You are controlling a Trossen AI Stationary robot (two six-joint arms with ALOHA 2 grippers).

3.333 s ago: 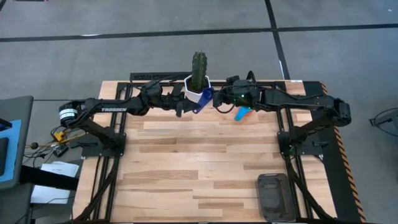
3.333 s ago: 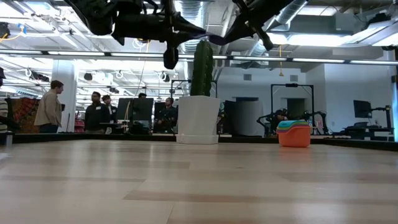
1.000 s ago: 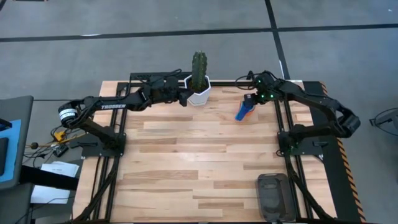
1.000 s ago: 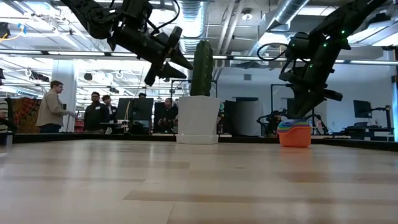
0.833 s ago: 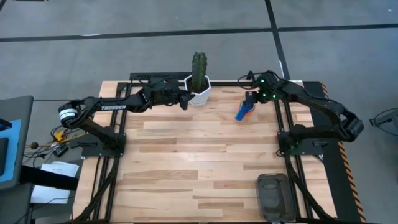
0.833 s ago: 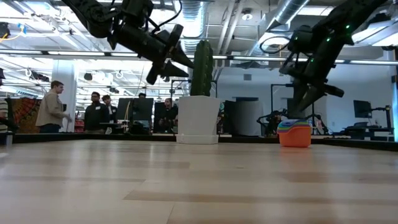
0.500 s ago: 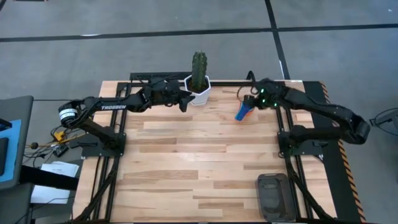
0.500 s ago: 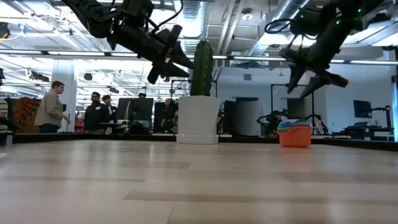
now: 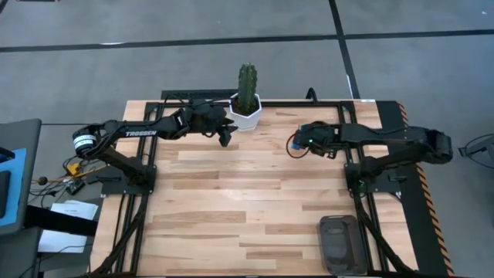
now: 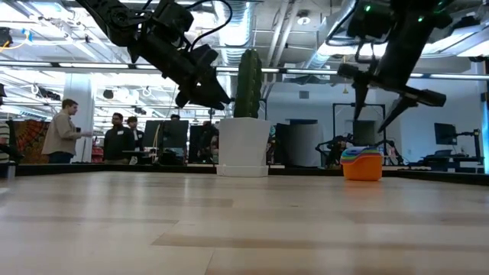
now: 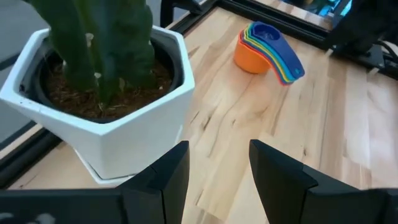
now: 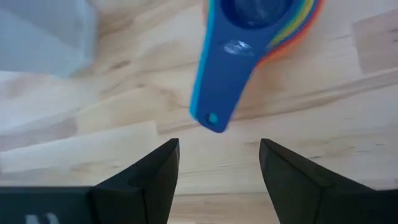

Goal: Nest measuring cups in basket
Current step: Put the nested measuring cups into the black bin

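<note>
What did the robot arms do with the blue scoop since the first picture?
At first both grippers met by the cactus pot with the blue cup between them. The right gripper then carried it to the stack of cups, dropped it on top, let go and rose, jaws open. The left gripper drew back beside the pot, open and empty. The pot and the basket stayed put.

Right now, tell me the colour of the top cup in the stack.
Blue: the top cup and its handle, clearest in the right wrist view.
</note>
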